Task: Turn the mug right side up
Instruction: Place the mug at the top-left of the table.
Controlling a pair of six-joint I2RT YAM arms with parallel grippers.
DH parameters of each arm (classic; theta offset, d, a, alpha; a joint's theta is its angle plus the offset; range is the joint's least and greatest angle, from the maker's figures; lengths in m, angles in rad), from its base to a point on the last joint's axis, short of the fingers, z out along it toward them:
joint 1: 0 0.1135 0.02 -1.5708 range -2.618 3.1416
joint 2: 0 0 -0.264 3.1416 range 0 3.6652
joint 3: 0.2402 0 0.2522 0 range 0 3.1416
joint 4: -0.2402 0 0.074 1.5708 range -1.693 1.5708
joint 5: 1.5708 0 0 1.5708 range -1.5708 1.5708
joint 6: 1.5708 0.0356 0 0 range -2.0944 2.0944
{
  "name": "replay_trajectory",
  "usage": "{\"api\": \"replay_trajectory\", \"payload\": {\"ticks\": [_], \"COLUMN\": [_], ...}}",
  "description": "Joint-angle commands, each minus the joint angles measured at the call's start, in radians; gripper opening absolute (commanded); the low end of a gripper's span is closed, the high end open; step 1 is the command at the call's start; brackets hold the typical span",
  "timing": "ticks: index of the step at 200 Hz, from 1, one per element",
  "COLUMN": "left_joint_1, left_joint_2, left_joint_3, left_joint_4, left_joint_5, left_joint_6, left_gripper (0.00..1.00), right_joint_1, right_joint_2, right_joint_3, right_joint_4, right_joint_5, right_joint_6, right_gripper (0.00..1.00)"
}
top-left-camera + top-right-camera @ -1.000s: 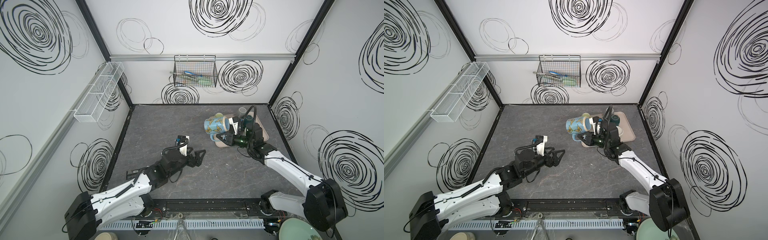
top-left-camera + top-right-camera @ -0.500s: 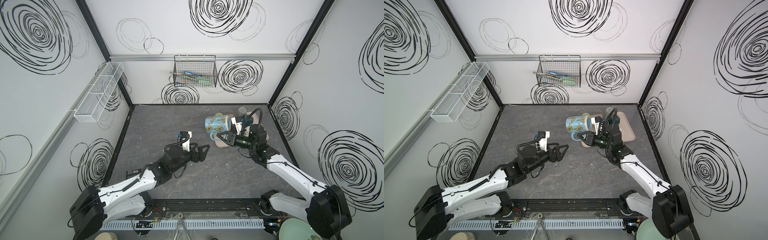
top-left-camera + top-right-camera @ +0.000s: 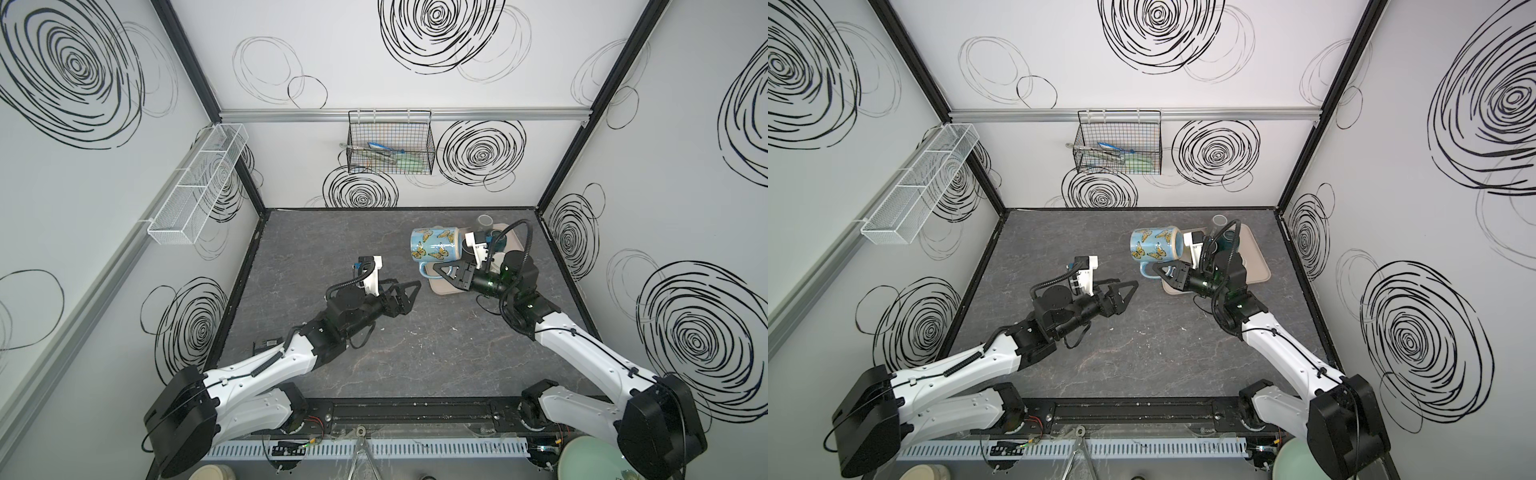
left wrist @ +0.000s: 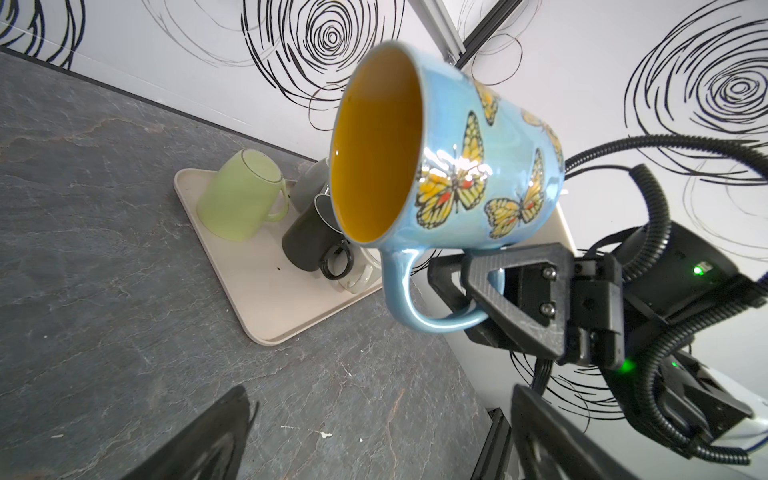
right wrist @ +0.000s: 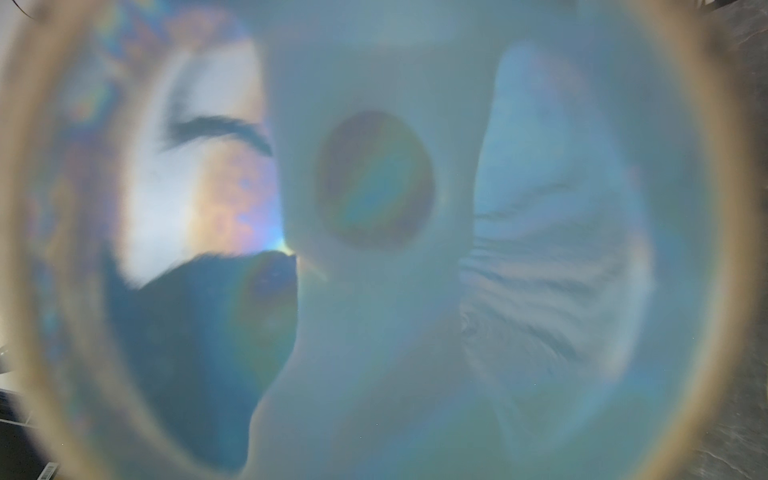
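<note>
Butterfly mug point(image 3: 436, 245) hangs on its side above the near-left corner of the tray point(image 3: 444, 289), right fingers point(image 4: 523, 259) pinching its handle, left fingers point(image 4: 208, 444) spread and not touching it; judged half-turned, with uprighting and set-down on the surface outstanding.

Glossy, seemingly ceramic mug point(image 4: 478, 137)

— Both top views look bright and evenly lit, with only soft shadows under the arms.
— Left wrist view is sharp, with white glare on the butterfly mug point(image 4: 457, 160). Right wrist view is mostly out of focus and streaked with rainbow flare.
</note>
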Motion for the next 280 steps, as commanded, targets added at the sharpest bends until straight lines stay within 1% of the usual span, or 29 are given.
{"api": "replay_trajectory", "payload": {"ticks": [1, 19, 56, 109, 130, 148, 163, 188, 211, 226, 253, 267, 280], "left_joint_1": [0.018, 0.041, 0.067, 0.064, 0.067, 0.067, 0.068, 0.068, 0.069, 0.069, 0.067, 0.066, 0.066], "left_joint_2": [0.015, 0.028, 0.056, 0.108, 0.111, 0.109, 0.107, 0.108, 0.109, 0.113, 0.121, 0.127, 0.135], "left_joint_3": [0.025, 0.043, 0.066, 0.074, 0.070, 0.070, 0.076, 0.082, 0.079, 0.079, 0.082, 0.084, 0.085], "left_joint_4": [0.089, 0.086, 0.095, 0.179, 0.204, 0.218, 0.216, 0.217, 0.225, 0.231, 0.237, 0.240, 0.247], "left_joint_5": [0.050, 0.086, 0.117, 0.151, 0.155, 0.154, 0.155, 0.160, 0.162, 0.167, 0.182, 0.187, 0.198], "left_joint_6": [-0.027, -0.030, -0.028, -0.069, -0.082, -0.087, -0.086, -0.092, -0.099, -0.102, -0.107, -0.110, -0.112], "left_gripper": [0.98, 0.97, 0.92, 0.88, 0.86, 0.81, 0.74, 0.69, 0.62, 0.53, 0.50, 0.46, 0.44], "right_joint_1": [0.012, 0.018, 0.041, 0.075, 0.090, 0.101, 0.107, 0.114, 0.121, 0.124, 0.132, 0.136, 0.140], "right_joint_2": [-0.029, -0.026, 0.001, 0.024, 0.027, 0.030, 0.033, 0.033, 0.037, 0.045, 0.063, 0.071, 0.079], "right_joint_3": [0.006, 0.000, -0.009, -0.006, -0.020, -0.025, -0.027, -0.030, -0.028, -0.027, -0.028, -0.028, -0.024], "right_joint_4": [0.163, 0.176, 0.255, 0.295, 0.350, 0.371, 0.375, 0.395, 0.405, 0.405, 0.414, 0.418, 0.419], "right_joint_5": [-0.003, 0.000, -0.031, -0.035, -0.037, -0.034, -0.030, -0.029, -0.029, -0.031, -0.032, -0.036, -0.039], "right_joint_6": [0.005, 0.014, 0.068, 0.093, 0.120, 0.129, 0.130, 0.142, 0.146, 0.148, 0.150, 0.150, 0.149], "right_gripper": [0.03, 0.03, 0.03, 0.03, 0.05, 0.05, 0.05, 0.05, 0.06, 0.06, 0.05, 0.06, 0.06]}}
